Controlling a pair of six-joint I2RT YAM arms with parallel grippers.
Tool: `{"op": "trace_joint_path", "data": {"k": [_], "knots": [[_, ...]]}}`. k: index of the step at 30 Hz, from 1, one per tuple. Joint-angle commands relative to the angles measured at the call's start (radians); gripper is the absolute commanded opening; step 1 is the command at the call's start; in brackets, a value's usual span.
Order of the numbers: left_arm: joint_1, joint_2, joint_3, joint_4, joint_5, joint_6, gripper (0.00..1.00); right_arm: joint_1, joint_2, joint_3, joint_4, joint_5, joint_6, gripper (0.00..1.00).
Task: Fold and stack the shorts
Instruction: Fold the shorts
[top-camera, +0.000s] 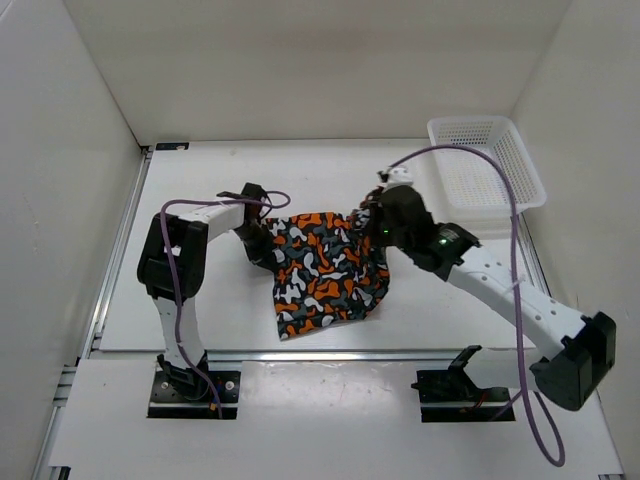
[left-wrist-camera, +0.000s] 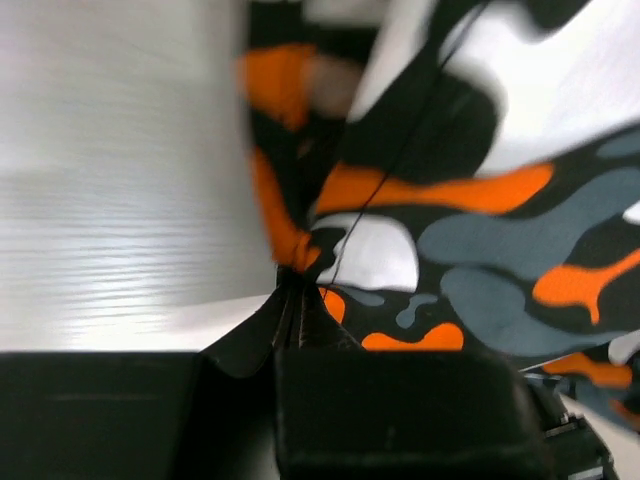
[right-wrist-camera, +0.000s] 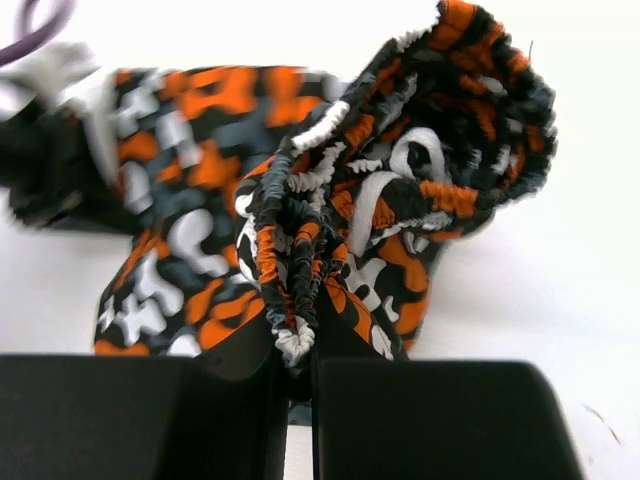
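The shorts (top-camera: 322, 275), blotched in orange, black, grey and white, hang from my right gripper above the middle of the table, their left part down at the table top, with the lower part draping toward the front edge. My left gripper (top-camera: 262, 240) is shut on the cloth's left edge, about midway down; in the left wrist view the fabric (left-wrist-camera: 470, 220) runs out of the pinched jaws of that gripper (left-wrist-camera: 297, 290). My right gripper (top-camera: 378, 222) is shut on the right top corner. In the right wrist view the gathered elastic waistband (right-wrist-camera: 300, 250) is bunched between the jaws of that gripper (right-wrist-camera: 300, 345).
A white plastic mesh basket (top-camera: 490, 160) stands at the back right, just beyond the right arm. White walls close the table on the left, back and right. A purple cable loops from each arm.
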Motion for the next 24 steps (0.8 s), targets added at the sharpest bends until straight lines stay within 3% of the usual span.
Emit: {"op": "trace_joint_path", "data": {"k": [1,7,10,15,17,21,24], "knots": [[0.061,-0.056,0.018,-0.001,-0.141,0.045,0.10,0.134,0.077,0.088,-0.006,0.206,-0.045,0.00],[0.159,-0.205,-0.083,-0.026,-0.141,0.054,0.10,0.317,0.239,0.183,-0.006,0.328,-0.056,0.00],[0.173,-0.228,-0.136,-0.026,-0.167,0.054,0.11,0.336,0.279,0.194,-0.016,0.328,-0.029,0.00],[0.237,-0.228,-0.146,-0.026,-0.191,0.075,0.24,0.336,0.304,0.203,-0.016,0.328,-0.019,0.00],[0.250,-0.218,-0.146,-0.015,-0.192,0.088,0.24,0.336,0.304,0.212,-0.016,0.328,-0.019,0.00],[0.228,-0.133,-0.100,0.005,-0.130,0.107,0.11,0.357,0.327,0.248,-0.026,0.319,-0.048,0.00],[0.202,-0.083,-0.072,0.014,-0.084,0.108,0.11,0.380,0.373,0.312,-0.036,0.328,-0.071,0.00]]}}
